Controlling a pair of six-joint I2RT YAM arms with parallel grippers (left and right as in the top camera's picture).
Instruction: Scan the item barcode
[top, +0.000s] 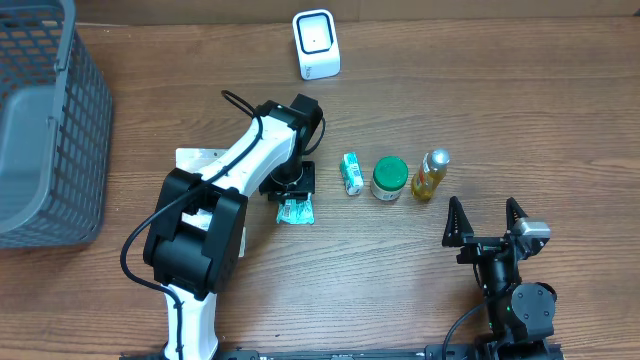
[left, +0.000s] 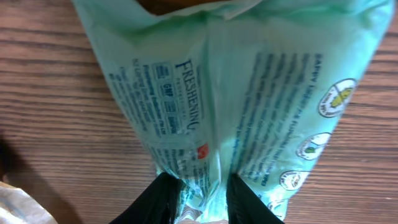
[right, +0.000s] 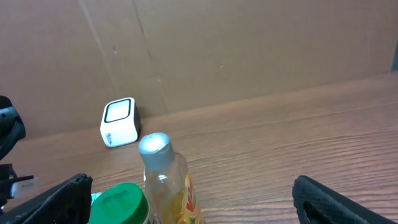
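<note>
Both left jaws pinch green packet (left: 236, 87) by end.

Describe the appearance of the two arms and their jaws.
The left arm has white links, bulky black joint housings and a loose black cable. The right arm is black, with tapered black jaws and a small grey block beside them.

Left arm (top: 232, 165): reaching forward, wrist pitched downward.
Left gripper (top: 291, 192): fingers (left: 163, 198) pinched on a green packet (left: 249, 93).
Right arm (top: 518, 295): folded back, low.
Right gripper (top: 484, 224): jaws spread wide.
</note>
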